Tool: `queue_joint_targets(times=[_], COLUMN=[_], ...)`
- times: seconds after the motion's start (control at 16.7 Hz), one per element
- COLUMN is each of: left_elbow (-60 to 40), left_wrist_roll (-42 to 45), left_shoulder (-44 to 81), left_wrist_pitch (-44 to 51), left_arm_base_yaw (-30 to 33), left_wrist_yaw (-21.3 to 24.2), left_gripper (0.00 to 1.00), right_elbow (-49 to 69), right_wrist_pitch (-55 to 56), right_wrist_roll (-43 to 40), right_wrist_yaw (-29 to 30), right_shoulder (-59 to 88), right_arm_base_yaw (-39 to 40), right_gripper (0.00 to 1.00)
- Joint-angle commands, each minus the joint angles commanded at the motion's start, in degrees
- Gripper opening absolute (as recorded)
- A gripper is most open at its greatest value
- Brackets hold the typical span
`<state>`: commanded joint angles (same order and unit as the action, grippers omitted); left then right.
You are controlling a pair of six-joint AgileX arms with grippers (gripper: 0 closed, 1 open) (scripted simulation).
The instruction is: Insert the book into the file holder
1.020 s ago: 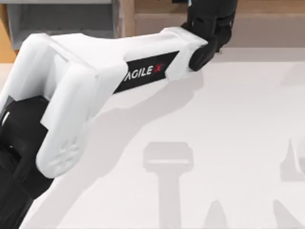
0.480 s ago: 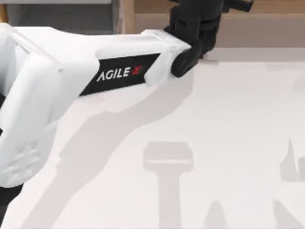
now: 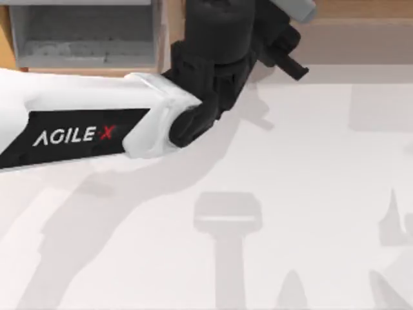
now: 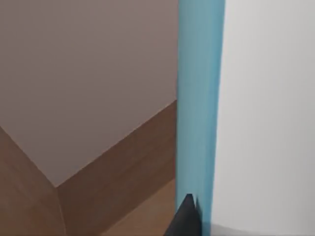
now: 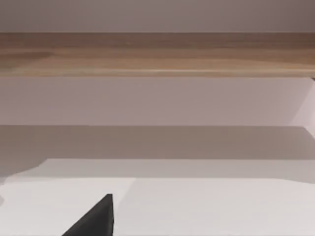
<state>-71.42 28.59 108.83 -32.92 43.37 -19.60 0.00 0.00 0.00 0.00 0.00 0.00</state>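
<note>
Swung left toward the holder (image 3: 84,35), the left gripper (image 4: 186,216) is clamped on the book (image 4: 199,98); the right gripper's (image 5: 93,219) state cannot be told.

We see a rendered simulation, not a real room: a flat, bare white table (image 3: 310,194), a long brown wooden ledge (image 5: 157,54) along its far side, and a grey file holder (image 3: 84,32).
</note>
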Motion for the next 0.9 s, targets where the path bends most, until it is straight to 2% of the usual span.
queue_joint_targets(times=[0.24, 0.48, 0.72, 0.9], left_elbow=[13.5, 25.8, 34.0, 36.5], left_wrist_roll=[12.1, 24.6, 36.5, 44.7], left_shoulder=[-8.9, -14.7, -18.1, -19.1], left_wrist_pitch=[-1.3, -2.3, -4.1, -6.2], left_arm_base_yaw=[-0.6, -4.0, -10.9, -17.8], left_wrist_yaw=[5.5, 9.1, 10.5, 10.1], left_gripper=[0.00, 0.00, 0.00, 0.00], right_elbow=[0.0, 0.0, 0.0, 0.0], right_wrist_pitch=[0.0, 0.0, 0.0, 0.0], right_wrist_roll=[0.0, 0.0, 0.0, 0.0], right_wrist_yaw=[0.0, 0.0, 0.0, 0.0], right_shoulder=[0.0, 0.0, 0.0, 0.0], right_arm_base_yaw=[0.0, 0.0, 0.0, 0.0], right_gripper=[1.00, 1.00, 1.00, 1.00])
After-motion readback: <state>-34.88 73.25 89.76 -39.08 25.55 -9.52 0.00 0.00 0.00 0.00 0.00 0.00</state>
